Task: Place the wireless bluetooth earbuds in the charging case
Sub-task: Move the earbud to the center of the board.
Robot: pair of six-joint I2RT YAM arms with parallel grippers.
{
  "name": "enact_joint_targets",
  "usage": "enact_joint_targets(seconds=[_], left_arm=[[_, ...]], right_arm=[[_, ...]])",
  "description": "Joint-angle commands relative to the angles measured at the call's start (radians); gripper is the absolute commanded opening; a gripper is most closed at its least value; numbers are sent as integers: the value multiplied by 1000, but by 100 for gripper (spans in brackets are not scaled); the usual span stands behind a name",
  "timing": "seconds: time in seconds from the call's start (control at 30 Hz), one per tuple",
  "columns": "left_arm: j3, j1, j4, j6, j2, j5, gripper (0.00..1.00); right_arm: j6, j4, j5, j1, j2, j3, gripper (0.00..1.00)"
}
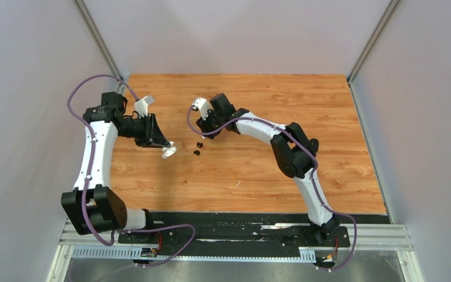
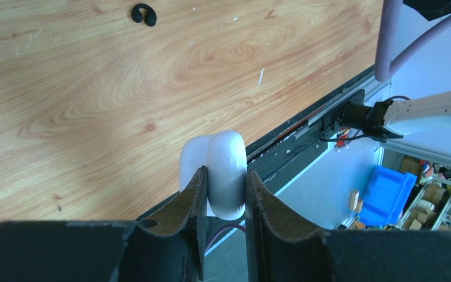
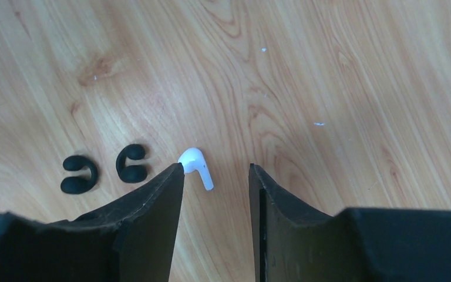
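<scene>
My left gripper is shut on the white charging case and holds it above the table; in the left wrist view the case sits pinched between the two pads, its lid apparently open to the left. My left gripper is tilted toward the table's near edge. My right gripper is open, low over one white earbud that lies on the wood between the fingers, close to the left fingertip. The right gripper partly hides this earbud from above. The second earbud is not in view.
Two small black C-shaped ear hooks lie just left of the earbud; they show from above between the two grippers. One hook shows in the left wrist view. The wooden table has grey walls around it.
</scene>
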Motion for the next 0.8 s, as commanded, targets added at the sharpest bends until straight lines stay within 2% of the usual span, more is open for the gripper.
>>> enact_joint_targets(seconds=[0.0,0.3,0.53,0.77], left_arm=[[-10,12,6,-10,-42,11,0],[-27,15,10,-13,-44,20,0],[-28,16,10,-15,-43,26,0],[-40,17,12,-15,-44,34,0]], right_arm=[[100,78,67,25,14,47,44],[144,72,44,45,22,36,44],[192,105,186,52,40,15,38],[195,101,161,56,42,-3,39]])
